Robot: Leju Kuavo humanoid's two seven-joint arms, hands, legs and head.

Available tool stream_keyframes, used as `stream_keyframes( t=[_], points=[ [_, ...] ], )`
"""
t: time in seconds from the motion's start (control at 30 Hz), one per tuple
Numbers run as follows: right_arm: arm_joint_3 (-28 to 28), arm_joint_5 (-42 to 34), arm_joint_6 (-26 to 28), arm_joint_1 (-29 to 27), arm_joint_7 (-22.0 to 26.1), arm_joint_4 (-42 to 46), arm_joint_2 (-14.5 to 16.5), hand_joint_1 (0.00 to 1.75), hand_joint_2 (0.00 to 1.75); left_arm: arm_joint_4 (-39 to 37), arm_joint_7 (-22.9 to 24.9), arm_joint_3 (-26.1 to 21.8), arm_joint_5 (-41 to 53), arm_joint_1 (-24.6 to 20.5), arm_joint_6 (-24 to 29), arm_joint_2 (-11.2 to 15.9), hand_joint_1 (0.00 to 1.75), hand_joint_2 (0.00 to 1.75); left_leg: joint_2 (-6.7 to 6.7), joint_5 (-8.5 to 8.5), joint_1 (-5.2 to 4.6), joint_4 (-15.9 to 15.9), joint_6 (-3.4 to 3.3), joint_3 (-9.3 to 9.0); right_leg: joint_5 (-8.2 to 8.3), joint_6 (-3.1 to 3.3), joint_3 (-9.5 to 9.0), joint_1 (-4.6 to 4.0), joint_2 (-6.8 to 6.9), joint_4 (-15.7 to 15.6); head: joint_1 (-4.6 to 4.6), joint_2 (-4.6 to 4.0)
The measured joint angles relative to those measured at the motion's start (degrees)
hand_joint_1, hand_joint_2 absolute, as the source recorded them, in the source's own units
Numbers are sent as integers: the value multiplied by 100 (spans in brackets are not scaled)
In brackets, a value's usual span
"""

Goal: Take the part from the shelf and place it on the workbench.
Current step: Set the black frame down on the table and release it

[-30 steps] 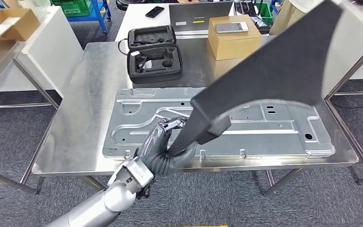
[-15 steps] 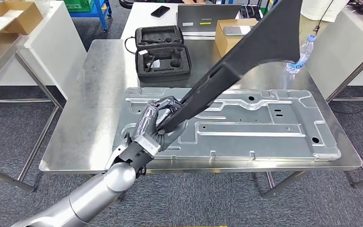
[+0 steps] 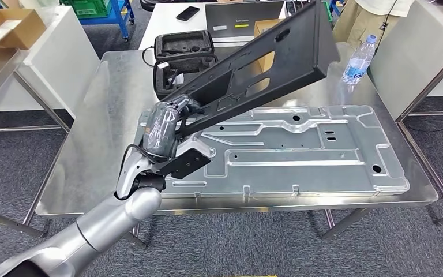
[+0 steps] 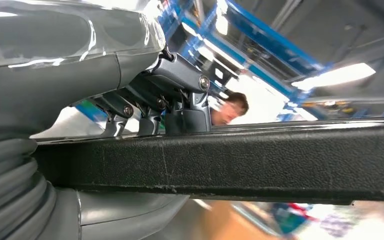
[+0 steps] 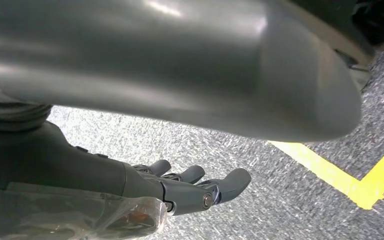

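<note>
Head view, from my remote station: the robot's left hand (image 3: 164,130) grips the narrow end of the long black part (image 3: 254,63), fingers wrapped around its edge, and holds it up at a slant above the steel workbench (image 3: 101,115). I see the part's wide far end, with its cut-out openings, raised over the back of the bench, clear of the surface. Beneath it a large stamped metal panel (image 3: 300,150) lies flat across the benchtop. A black foam-lined case (image 3: 179,55) sits open towards the back of the bench, behind the hand, and a clear water bottle (image 3: 359,57) with a blue label stands upright near the far right corner. A cardboard box (image 3: 262,27) shows behind the raised part, largely hidden by it, and a phone (image 3: 188,12) lies on the white table beyond.

Left wrist view, close in: I see dark fingers (image 4: 180,97) clamped over the top of the part's textured black edge (image 4: 260,160), with the thick grey thumb pressed up from the other side. A blurred person stands in the background.

Right wrist view: the right hand (image 5: 180,187) hangs over grey carpet (image 5: 260,190) beside a yellow floor line (image 5: 340,175), holding nothing, its fingers loosely extended and slightly apart.
</note>
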State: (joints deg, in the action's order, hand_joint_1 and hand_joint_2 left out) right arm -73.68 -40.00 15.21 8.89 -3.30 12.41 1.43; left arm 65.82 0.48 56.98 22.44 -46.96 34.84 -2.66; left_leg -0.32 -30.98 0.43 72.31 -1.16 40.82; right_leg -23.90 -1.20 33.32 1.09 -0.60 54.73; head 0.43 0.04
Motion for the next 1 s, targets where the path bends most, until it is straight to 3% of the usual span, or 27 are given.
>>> stream_keyframes(
  t=[0.03,0.1,0.17,0.3,0.37,0.43,0.47,0.5,0.53,0.6,0.67,0.77,0.83,0.93,0.97,1.0],
  points=[
    [0,9,0,-1,-2,0,-1,0,0,-41,219,22,236,-32,0,14,175,175,0,194,-1,-285,-16,-106,-5,-2,-9,-1,-9,1,-1,0],
    [0,23,1,2,-3,1,1,0,0,-116,508,67,579,-131,-1,29,175,175,-2,614,-19,-1165,-68,-497,-19,-18,-28,-14,-22,4,-1,0],
    [0,28,4,9,-5,2,3,0,0,-201,783,122,951,-248,-25,34,175,175,-7,779,-45,-1686,-105,-732,-28,-46,-22,-34,-26,8,1,1],
    [1,30,19,12,-19,2,4,0,0,-399,1463,240,1892,-379,-182,40,175,175,-6,798,-37,-1781,-187,-770,-93,-146,11,-26,-20,78,7,1],
    [1,29,22,14,-28,2,4,0,0,-466,1573,294,2094,-432,-228,31,175,175,2,817,-8,-1806,-235,-789,-400,-190,242,-18,-7,607,25,1],
    [1,28,22,8,-34,2,4,0,0,-533,1651,347,2190,-463,-312,26,175,175,6,814,-10,-1805,-252,-791,-757,-218,641,-16,-3,1448,39,1],
    [1,27,22,3,-39,2,4,0,0,-567,1706,375,2256,-466,-401,26,175,175,7,812,-12,-1804,-253,-793,-822,-226,782,-14,-3,1715,40,1],
    [2,26,23,-2,-48,2,4,0,0,-596,1778,402,2344,-466,-515,26,175,175,6,811,-13,-1803,-251,-796,-774,-230,818,-11,-3,1760,40,1],
    [2,25,24,-5,-54,2,4,0,0,-620,1865,428,2450,-468,-644,23,175,175,3,808,-11,-1802,-248,-803,-616,-230,732,-7,-1,1551,40,0],
    [2,24,25,-1,-63,2,4,0,0,-666,2070,479,2718,-483,-933,10,175,175,-5,789,-18,-1794,-222,-824,-202,-227,310,3,9,669,40,0],
    [2,24,32,3,-64,2,5,0,0,-715,2277,527,2983,-511,-1230,-11,175,175,-11,767,-44,-1780,-182,-826,-3,-194,29,-4,13,75,37,1],
    [4,22,41,-8,-69,3,8,0,0,-782,2428,601,3164,-530,-1460,-39,175,175,-7,746,-43,-1767,-117,-805,6,-106,18,-26,0,14,33,0],
    [5,24,48,-7,-70,4,10,0,0,-819,2492,658,3242,-547,-1563,-49,175,175,-1,581,-21,-1533,-58,-700,21,-40,16,-14,-3,1,22,0],
    [7,27,60,-9,-73,4,18,0,0,-891,2764,739,3524,-559,-1918,-60,175,175,1,31,-4,-345,11,-168,23,13,16,-7,-2,-1,4,0],
    [8,31,61,-13,-79,4,21,0,0,-921,2872,764,3623,-548,-2043,-62,175,175,1,-64,-3,-19,19,-13,21,16,16,-9,-4,1,2,0],
    [8,40,61,-16,-88,4,21,0,0,-952,2964,788,3700,-536,-2150,-63,175,175,1,-47,-4,79,14,45,20,17,15,-12,-7,1,1,0]
  ],
)
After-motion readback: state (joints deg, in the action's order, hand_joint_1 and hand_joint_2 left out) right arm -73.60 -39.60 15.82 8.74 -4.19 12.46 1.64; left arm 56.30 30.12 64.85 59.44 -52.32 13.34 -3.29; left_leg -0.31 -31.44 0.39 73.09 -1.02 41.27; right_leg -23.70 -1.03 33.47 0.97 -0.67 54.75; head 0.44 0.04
